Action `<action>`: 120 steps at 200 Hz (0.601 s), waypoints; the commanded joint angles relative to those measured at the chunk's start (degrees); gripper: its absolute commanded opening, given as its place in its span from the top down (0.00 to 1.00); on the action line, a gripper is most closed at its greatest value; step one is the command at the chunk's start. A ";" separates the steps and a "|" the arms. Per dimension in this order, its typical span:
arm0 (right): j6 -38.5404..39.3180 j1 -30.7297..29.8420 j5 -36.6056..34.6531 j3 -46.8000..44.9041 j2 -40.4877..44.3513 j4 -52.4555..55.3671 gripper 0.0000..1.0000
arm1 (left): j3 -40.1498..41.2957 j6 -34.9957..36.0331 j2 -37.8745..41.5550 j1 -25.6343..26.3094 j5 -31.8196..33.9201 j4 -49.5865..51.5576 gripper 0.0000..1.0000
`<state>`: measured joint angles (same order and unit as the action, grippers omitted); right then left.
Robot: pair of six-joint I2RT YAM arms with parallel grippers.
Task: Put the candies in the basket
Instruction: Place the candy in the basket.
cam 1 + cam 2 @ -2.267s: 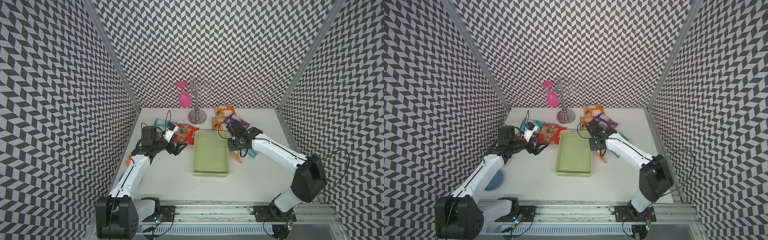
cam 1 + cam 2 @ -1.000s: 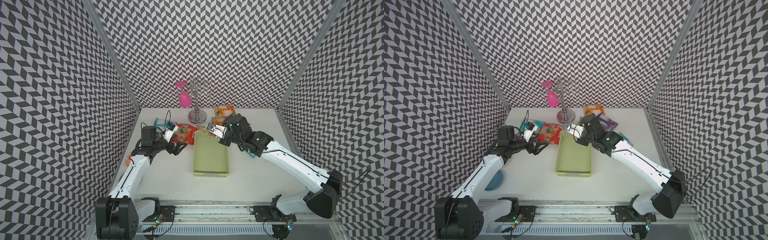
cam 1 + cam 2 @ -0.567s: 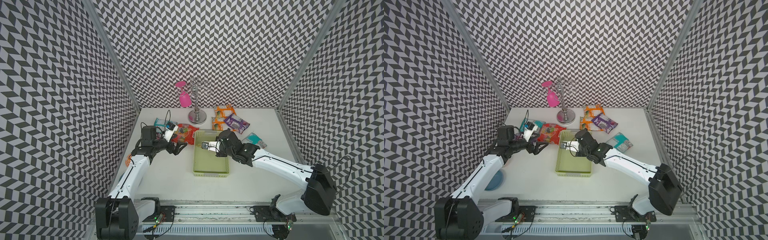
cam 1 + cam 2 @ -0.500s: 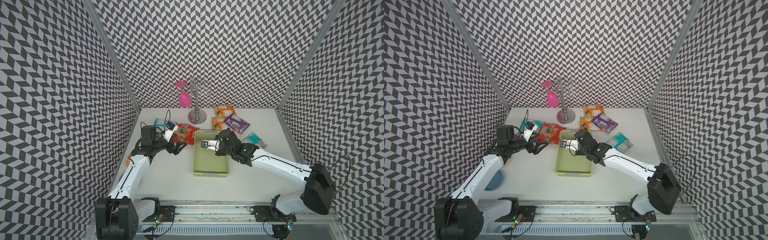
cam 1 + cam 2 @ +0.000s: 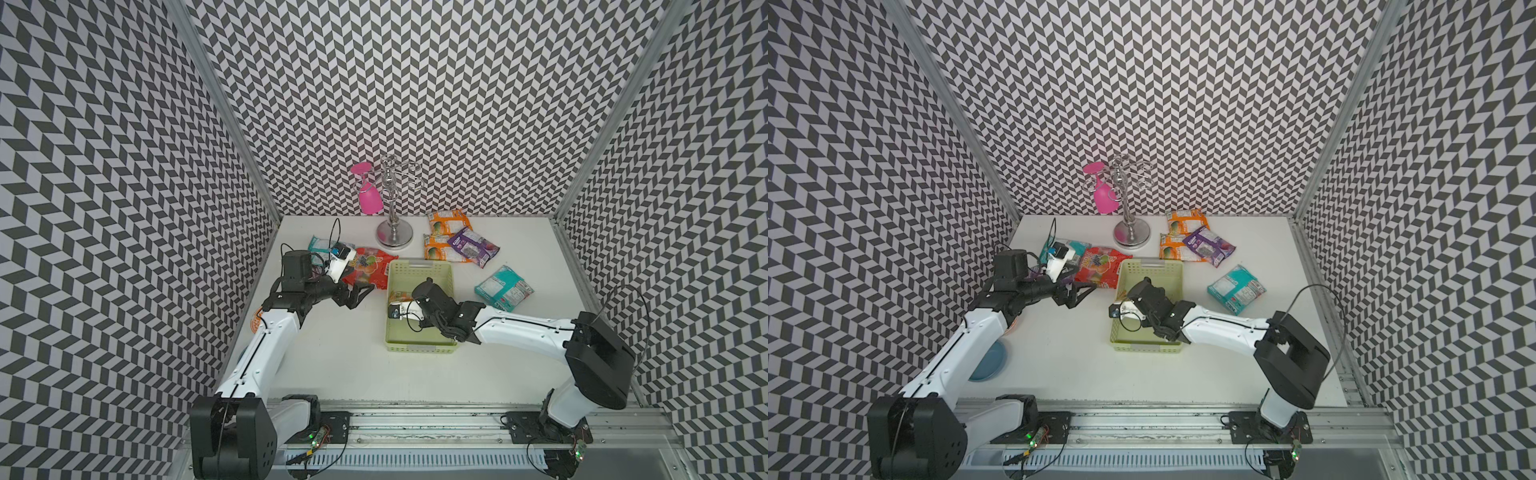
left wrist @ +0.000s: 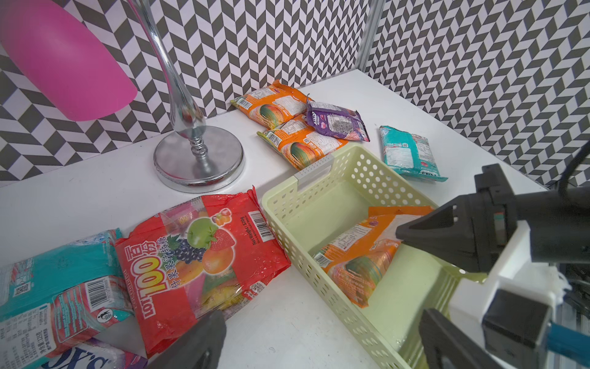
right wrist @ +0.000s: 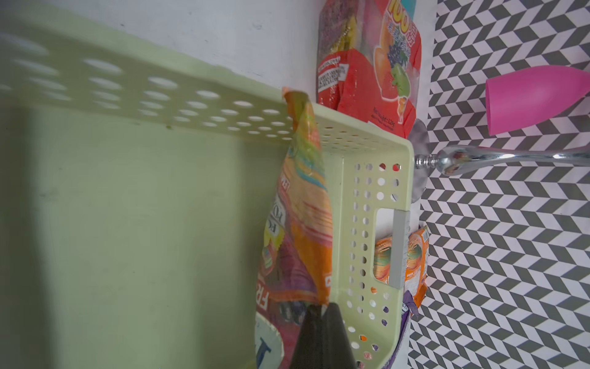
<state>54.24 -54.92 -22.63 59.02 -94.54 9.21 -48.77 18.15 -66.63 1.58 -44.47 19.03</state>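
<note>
One orange packet [image 6: 357,255] sits tilted inside the basket [image 5: 419,266], one corner pinched in the closed right gripper [image 7: 321,308]. I'd say let go low, then lift straight out. The left gripper [image 5: 360,294] hangs wide open beside the red bag [image 5: 370,272].

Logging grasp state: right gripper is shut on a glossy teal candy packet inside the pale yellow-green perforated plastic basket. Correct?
Not teal. The right gripper is shut on a glossy orange candy packet inside the pale yellow-green perforated plastic basket; the right wrist view shows it.
</note>
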 commanded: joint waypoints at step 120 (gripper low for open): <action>-7.32 2.65 -6.89 3.58 -10.04 -5.72 1.00 | -1.79 -0.13 1.15 0.24 -0.02 0.67 0.01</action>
<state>50.94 -53.19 -27.73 61.19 -104.16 6.46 -48.77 18.15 -66.63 1.63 -44.42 19.14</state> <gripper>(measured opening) 0.041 0.989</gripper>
